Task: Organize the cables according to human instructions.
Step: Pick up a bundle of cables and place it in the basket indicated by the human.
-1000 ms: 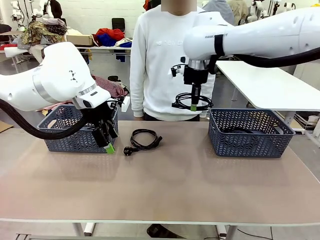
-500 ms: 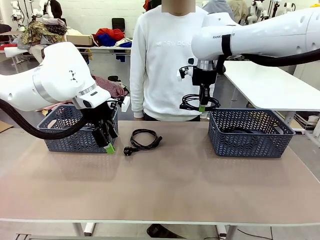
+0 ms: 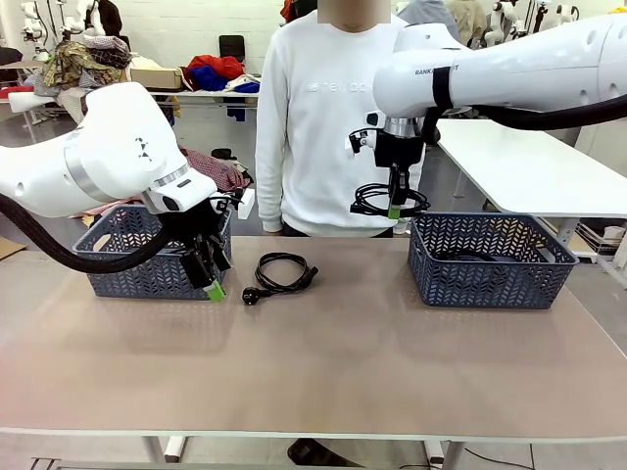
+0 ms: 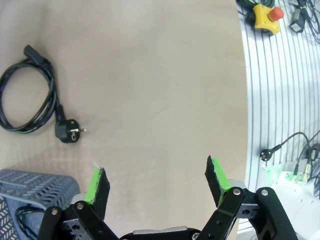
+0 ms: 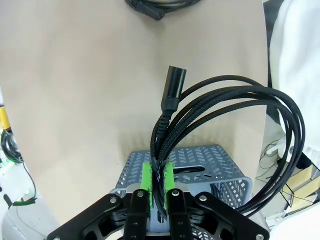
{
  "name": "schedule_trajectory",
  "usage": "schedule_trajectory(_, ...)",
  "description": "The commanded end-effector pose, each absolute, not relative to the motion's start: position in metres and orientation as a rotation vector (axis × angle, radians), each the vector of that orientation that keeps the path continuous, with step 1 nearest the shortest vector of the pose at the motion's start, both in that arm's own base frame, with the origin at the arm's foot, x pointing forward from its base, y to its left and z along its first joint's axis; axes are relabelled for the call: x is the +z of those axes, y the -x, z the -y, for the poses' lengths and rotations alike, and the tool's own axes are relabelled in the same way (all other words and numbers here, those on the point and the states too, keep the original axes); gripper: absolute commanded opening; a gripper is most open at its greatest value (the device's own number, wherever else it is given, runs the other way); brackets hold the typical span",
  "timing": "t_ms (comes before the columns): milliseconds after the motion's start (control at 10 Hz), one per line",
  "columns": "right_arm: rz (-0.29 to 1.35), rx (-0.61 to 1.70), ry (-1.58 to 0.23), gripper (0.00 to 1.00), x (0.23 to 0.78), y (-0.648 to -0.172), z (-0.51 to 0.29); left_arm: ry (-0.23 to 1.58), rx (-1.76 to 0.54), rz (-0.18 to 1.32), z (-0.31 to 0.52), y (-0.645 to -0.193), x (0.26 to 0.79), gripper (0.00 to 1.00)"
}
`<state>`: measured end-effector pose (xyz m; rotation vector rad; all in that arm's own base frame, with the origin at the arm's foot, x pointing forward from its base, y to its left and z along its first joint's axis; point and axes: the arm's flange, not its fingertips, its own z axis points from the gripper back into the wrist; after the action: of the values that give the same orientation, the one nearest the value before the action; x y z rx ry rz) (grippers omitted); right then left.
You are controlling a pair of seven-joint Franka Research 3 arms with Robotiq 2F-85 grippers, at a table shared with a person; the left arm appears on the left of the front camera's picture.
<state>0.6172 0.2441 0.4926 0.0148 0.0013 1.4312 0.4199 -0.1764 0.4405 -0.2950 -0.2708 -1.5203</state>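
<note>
Pinches one coiled cable (image 3: 361,204) between the shut-tight jaws of the right gripper (image 3: 394,209), up in the air just left of the right basket (image 3: 490,284). Spreads the left gripper (image 4: 156,176) wide and empty, low before the left basket (image 3: 127,279), with another cable (image 3: 284,269) lying coiled on the table (image 3: 343,372) beside it.

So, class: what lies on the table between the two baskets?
One coiled cable near the left basket; otherwise bare table, in the front view.
</note>
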Motion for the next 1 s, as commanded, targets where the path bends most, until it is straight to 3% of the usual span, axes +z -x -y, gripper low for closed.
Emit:
schedule_trajectory(0,0.024,1.387,0.016,0.11,0.489,-0.617,-0.216,0.293,-1.518,0.273,0.176,-0.420,0.441,1.00)
schedule_trajectory(900,0.063,1.366,-0.005,0.11,0.461,-0.595,-0.085,0.293,-1.518,0.273,0.176,-0.420,0.441,1.00)
